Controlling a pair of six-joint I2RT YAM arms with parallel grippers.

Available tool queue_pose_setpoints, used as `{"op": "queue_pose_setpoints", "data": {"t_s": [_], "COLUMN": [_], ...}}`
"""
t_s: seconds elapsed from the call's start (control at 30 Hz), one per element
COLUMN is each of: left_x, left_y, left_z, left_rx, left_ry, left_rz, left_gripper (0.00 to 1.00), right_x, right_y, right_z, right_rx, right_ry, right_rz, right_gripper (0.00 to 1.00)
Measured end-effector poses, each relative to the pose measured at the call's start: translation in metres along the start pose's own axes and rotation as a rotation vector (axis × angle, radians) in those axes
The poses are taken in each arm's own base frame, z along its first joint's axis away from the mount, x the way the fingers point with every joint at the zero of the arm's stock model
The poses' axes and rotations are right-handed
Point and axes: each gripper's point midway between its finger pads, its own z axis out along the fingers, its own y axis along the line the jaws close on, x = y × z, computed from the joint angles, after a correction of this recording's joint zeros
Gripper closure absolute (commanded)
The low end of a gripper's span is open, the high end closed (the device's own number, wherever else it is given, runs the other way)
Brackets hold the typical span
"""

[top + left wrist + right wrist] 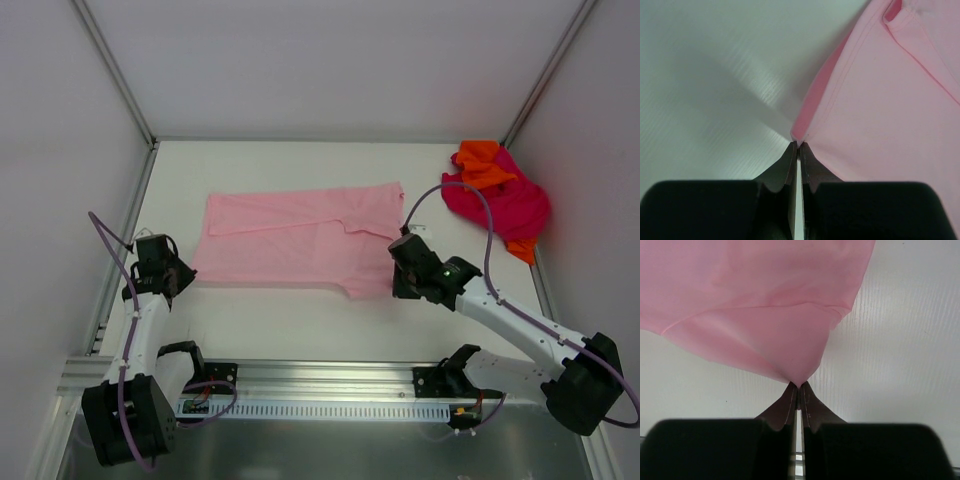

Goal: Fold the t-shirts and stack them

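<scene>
Left end effector is pinched fully together on the near left corner of the pink t-shirt. In its wrist view you see the cloth come to a point right at the tips. The right end effector is closed just as tightly on the near right corner, where the fabric gathers into a small peak between the tips.

What matters for your next move is that the whole shirt lies beyond both end effectors, on the far side from the arm bases. Its long axis runs straight across from one end effector to the other. Neither arm is nearer, since each already has its own end of the near edge. I judge that a fold would carry that edge away from you and over the body of the shirt, with both sides moving together so the edge stays taut.

The shirt lies mostly flat on the table. It is pale and smooth, and a slanting edge of an upper layer crosses it. The cloth lifts slightly at both held corners.

The magenta-red t-shirt and the orange t-shirt sit bunched together in a heap. The heap is well beyond the right end effector and further out to its right, apart from the pink one.
</scene>
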Motion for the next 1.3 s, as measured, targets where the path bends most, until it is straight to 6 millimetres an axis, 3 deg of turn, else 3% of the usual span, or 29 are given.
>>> {"op": "queue_pose_setpoints", "data": {"t_s": [0.7,0.83,1.07,1.3], "left_x": [0.003,-0.004,-0.041,-0.064], "left_y": [0.006,0.002,-0.022,-0.042], "left_z": [0.000,-0.001,0.000,0.020], "left_rx": [-0.026,-0.022,0.001,0.021], "left_ry": [0.001,-0.004,-0.039,-0.018], "left_rz": [-0.010,-0.003,0.035,0.065], "left_gripper": [1.00,1.00,1.00,1.00], "right_x": [-0.011,-0.027,-0.063,-0.094], "right_y": [-0.001,0.001,0.003,0.007], "right_z": [0.002,-0.001,0.000,0.017], "right_rx": [-0.013,-0.018,-0.030,-0.042], "right_ry": [-0.006,-0.026,-0.057,-0.053], "right_rz": [0.013,0.017,0.024,0.011], "right_gripper": [0.99,0.99,0.99,0.99]}}
